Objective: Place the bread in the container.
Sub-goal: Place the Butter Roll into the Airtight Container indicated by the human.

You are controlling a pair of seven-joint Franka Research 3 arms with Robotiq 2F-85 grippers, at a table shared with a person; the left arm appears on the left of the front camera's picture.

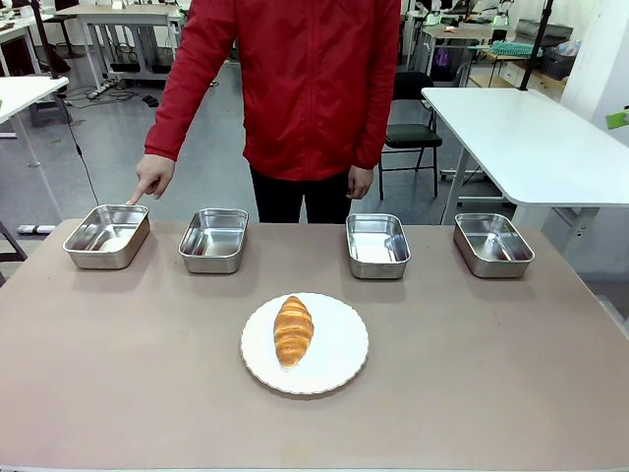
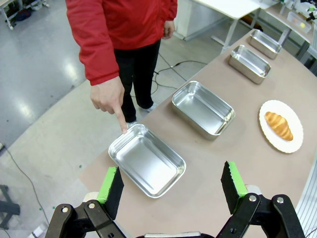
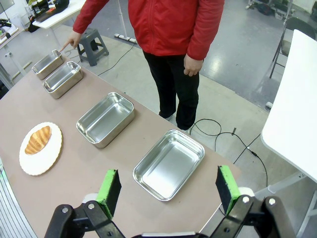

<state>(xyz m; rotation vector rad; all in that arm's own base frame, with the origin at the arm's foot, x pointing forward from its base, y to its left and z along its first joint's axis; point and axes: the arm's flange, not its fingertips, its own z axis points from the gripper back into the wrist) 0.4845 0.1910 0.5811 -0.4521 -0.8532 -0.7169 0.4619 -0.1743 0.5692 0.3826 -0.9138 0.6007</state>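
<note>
Bread [image 1: 293, 330], golden-brown with ridges, lay whole on a white plate [image 1: 339, 356] at the middle of the table [image 1: 491, 379]. The container [image 1: 103, 257] sat at the plate's 10 o'clock. The left wrist view showed the person's hand [image 2: 106, 94] pointing, fingertip right at its rim. The left gripper [image 2: 170, 169] and right gripper [image 3: 167, 171] gaped wide and empty, their arms cut off.

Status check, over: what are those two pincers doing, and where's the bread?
Open, empty: left pincer, right pincer. Untouched bread on plate. Person's hand points at far-left pan. Nothing in the way.
</note>
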